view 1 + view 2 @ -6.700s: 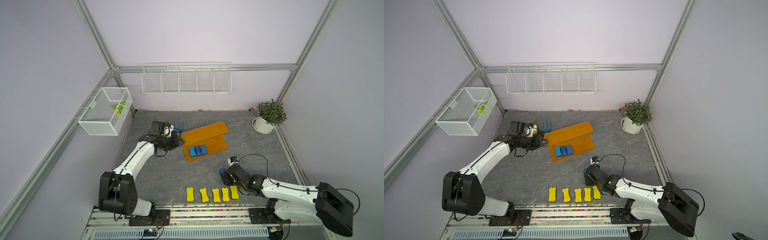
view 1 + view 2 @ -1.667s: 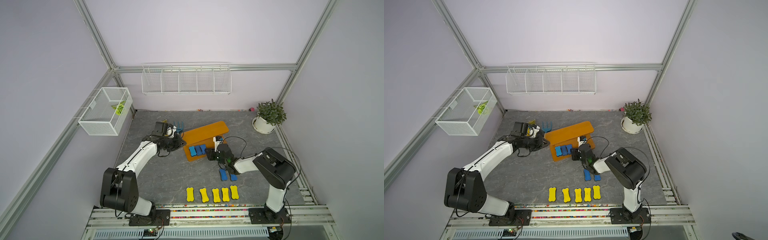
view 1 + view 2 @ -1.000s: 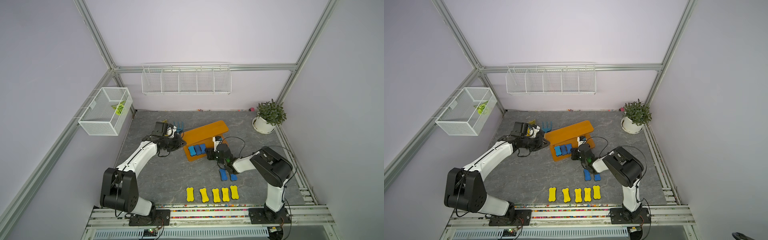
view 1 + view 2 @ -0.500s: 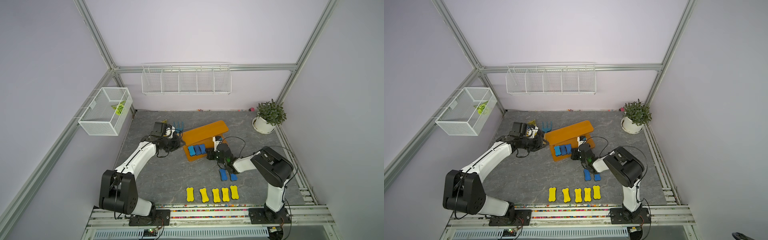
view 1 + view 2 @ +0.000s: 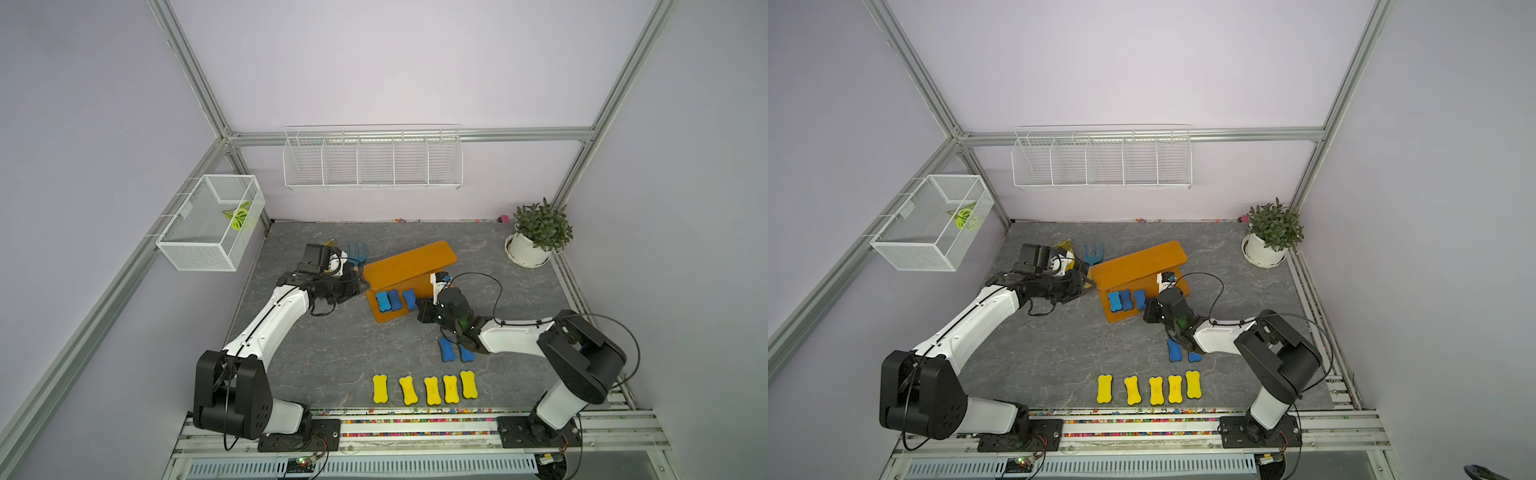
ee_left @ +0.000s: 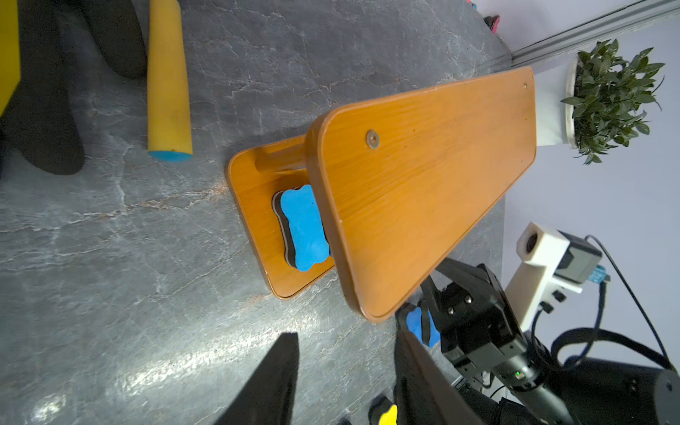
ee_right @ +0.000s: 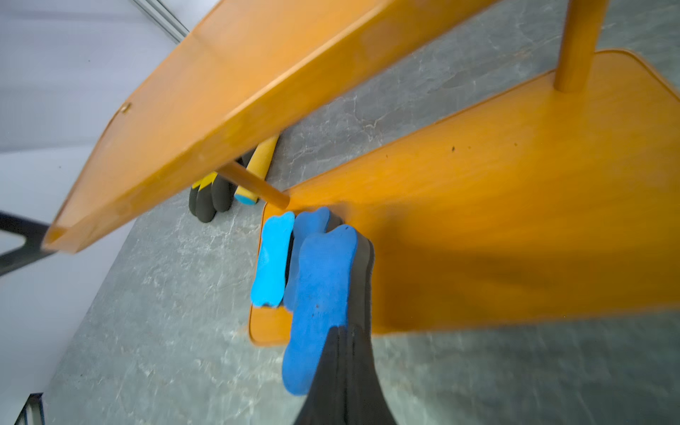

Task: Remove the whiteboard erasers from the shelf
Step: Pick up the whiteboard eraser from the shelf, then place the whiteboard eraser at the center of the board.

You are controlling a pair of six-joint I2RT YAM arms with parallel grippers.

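Erasers (image 5: 392,300), blue bone-shaped foam: three on orange-brown wooden shelf (image 5: 409,262); I see right gripper (image 7: 344,336) clamped on end eraser (image 7: 320,294), left gripper (image 6: 346,335) with jaws apart.

The right gripper (image 5: 1148,311) holds its jaws closed on the end of a blue eraser (image 5: 1139,299) on the lower tier of the shelf (image 5: 1142,259). Two more blue erasers (image 5: 1120,301) lie just past it, farther from the jaws. Behind those jaws, on the floor, sit a blue pair (image 5: 1174,351) and a row of yellow erasers (image 5: 1156,390). The left gripper (image 5: 1085,284) sits just off the shelf's opposite end.
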